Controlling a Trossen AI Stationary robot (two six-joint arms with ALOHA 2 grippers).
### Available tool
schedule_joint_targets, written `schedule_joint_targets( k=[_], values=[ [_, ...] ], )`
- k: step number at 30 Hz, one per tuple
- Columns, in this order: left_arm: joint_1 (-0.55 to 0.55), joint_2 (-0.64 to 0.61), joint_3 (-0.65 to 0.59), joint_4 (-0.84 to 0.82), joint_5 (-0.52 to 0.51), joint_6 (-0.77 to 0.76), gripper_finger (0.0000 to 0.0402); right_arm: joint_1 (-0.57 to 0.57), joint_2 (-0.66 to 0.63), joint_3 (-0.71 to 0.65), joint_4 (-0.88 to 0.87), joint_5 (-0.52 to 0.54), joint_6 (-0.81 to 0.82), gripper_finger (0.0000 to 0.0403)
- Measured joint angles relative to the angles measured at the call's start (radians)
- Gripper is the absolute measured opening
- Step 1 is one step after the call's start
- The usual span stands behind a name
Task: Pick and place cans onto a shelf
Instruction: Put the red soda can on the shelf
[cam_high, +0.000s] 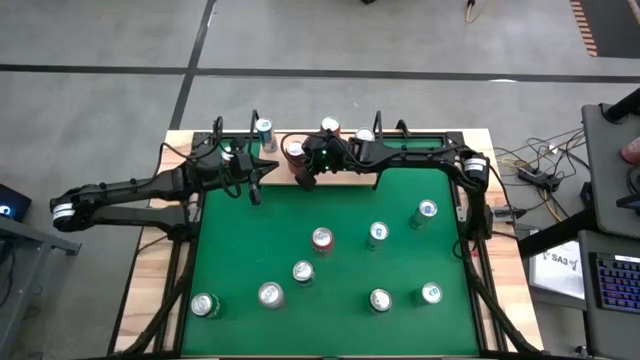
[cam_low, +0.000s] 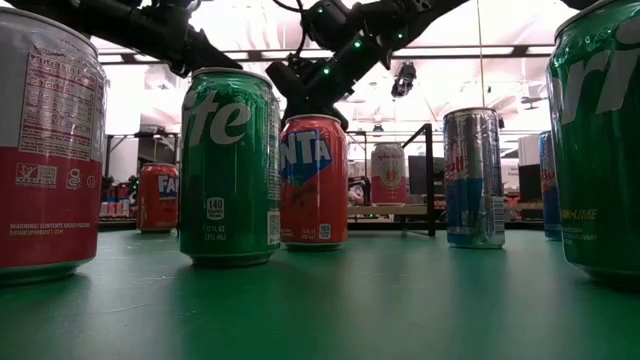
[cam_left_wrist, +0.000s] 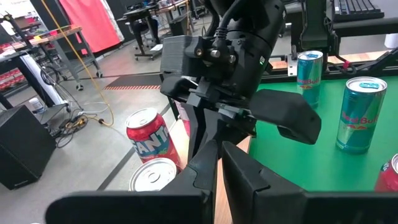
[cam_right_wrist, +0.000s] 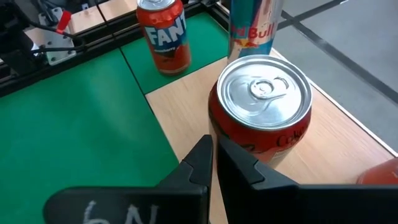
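Two closed fingers fill the right wrist view's foreground: the right gripper (cam_right_wrist: 213, 155) is shut and empty, its tips just short of a red can (cam_right_wrist: 264, 112) that stands upright on the shelf (cam_right_wrist: 180, 112). From above, this gripper (cam_high: 308, 177) sits at the table's far edge, beside that red can (cam_high: 294, 151). Further along the shelf stands a blue-and-silver can (cam_right_wrist: 254, 28), and on the green table past its end an orange Fanta can.

The left gripper (cam_left_wrist: 217, 158) is likewise pinched shut with nothing in it; its wrist view looks at the right arm's wrist close ahead, with a Fanta can (cam_left_wrist: 148, 132) and a silver can top (cam_left_wrist: 154, 175) below. In the high view it (cam_high: 252, 190) hangs over the green table (cam_high: 400, 200) near the far left corner, just beside the right gripper.

On the shelf the high view shows four cans in all: one at the left (cam_high: 264, 130), the red one, and two more near the middle (cam_high: 330, 126) (cam_high: 365, 135).

Nine cans stand loose on the table: a red-topped one (cam_high: 321, 238) in the middle, others at (cam_high: 377, 233), (cam_high: 427, 211), (cam_high: 302, 271), (cam_high: 270, 294), (cam_high: 204, 305), (cam_high: 380, 299) and (cam_high: 431, 293). All stand upright and well apart from both grippers.
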Motion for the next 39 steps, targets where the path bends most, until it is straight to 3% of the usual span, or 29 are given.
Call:
schedule_joint_targets(
  k=[26,32,39],
  values=[
    [0.0,0.0,0.0,0.001,0.001,0.004,0.0008,-0.007,0.0,-0.006,0.044,0.009,-0.062,0.0012],
    [0.0,0.0,0.0,0.001,0.001,0.01,0.0008,-0.007,0.0,-0.006,0.041,-0.075,-0.066,0.0012],
    [0.0,0.0,0.0,0.006,0.001,0.021,0.0008,-0.007,0.005,-0.011,0.053,-0.071,-0.073,0.0012]
  ],
)
